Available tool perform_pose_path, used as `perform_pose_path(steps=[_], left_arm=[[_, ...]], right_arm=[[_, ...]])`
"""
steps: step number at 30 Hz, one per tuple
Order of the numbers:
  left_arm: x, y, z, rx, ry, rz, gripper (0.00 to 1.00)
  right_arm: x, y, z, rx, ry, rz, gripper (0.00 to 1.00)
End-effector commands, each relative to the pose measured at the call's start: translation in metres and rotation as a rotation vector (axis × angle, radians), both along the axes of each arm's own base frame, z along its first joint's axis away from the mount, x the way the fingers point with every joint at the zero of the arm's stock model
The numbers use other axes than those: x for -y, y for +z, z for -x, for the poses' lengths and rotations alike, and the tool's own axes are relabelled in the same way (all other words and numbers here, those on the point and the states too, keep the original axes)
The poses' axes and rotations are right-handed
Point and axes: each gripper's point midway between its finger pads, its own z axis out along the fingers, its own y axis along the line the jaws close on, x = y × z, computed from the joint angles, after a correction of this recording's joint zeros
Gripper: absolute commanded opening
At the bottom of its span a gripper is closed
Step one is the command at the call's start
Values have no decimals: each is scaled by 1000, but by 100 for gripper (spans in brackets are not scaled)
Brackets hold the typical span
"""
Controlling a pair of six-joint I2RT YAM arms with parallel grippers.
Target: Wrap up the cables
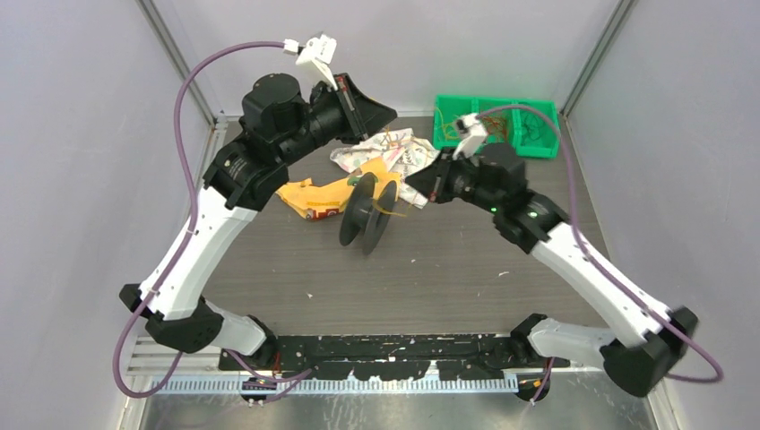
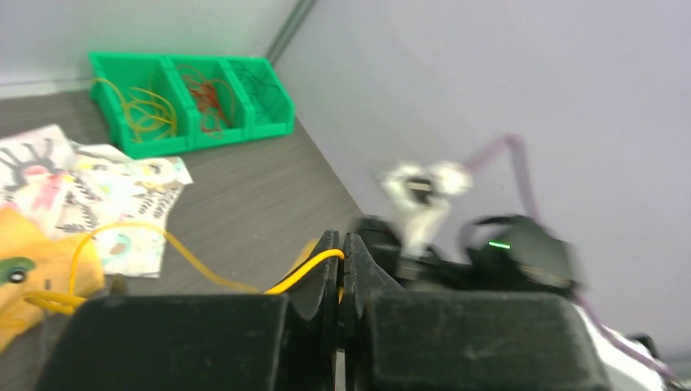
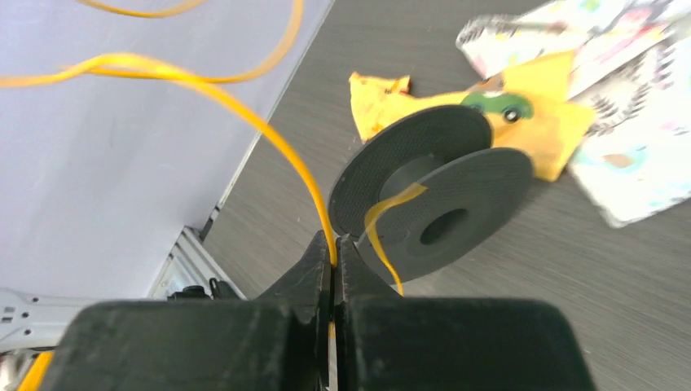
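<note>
A black spool (image 1: 367, 213) stands on its rims at mid-table; it also shows in the right wrist view (image 3: 440, 187). A thin yellow cable (image 3: 244, 106) runs from the spool's core up through my right gripper (image 3: 334, 244), which is shut on it close to the spool's right side (image 1: 414, 193). The cable loops on above. My left gripper (image 2: 342, 244) is shut on a yellow cable strand (image 2: 301, 273) and is raised behind the spool (image 1: 390, 112). A short yellow strand (image 1: 392, 208) shows at the spool.
A green three-part bin (image 1: 538, 150) with coils of wire stands at the back right, also in the left wrist view (image 2: 163, 147). Patterned packets (image 1: 394, 152) and a yellow packet (image 1: 314, 197) lie behind and left of the spool.
</note>
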Motion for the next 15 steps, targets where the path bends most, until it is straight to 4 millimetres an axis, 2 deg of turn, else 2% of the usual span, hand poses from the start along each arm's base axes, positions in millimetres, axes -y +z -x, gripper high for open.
perform_pose_path(steps=[1,3,5,7,10,11,13,15], left_arm=[[-9,13,-34,98,127,-32,1],[10,6,-45,79,81,-47,1],[32,-5,-56,48,29,-45,1],[54,-22,-67,8,-25,-50,1],[92,-61,-86,-73,-121,-79,2],[101,-73,-90,-100,-152,-95,6],[120,-94,-91,-150,-238,-121,23],[138,-102,-81,-178,-341,-133,35]], right_arm=[[68,75,33,173,-135,76,0],[89,82,46,176,-171,130,0],[108,78,54,137,-224,182,1],[117,70,66,84,-235,205,0],[119,53,80,-7,-220,201,1],[114,51,87,-31,-186,179,1],[107,53,97,-57,-141,131,0],[104,64,105,-48,-116,81,1]])
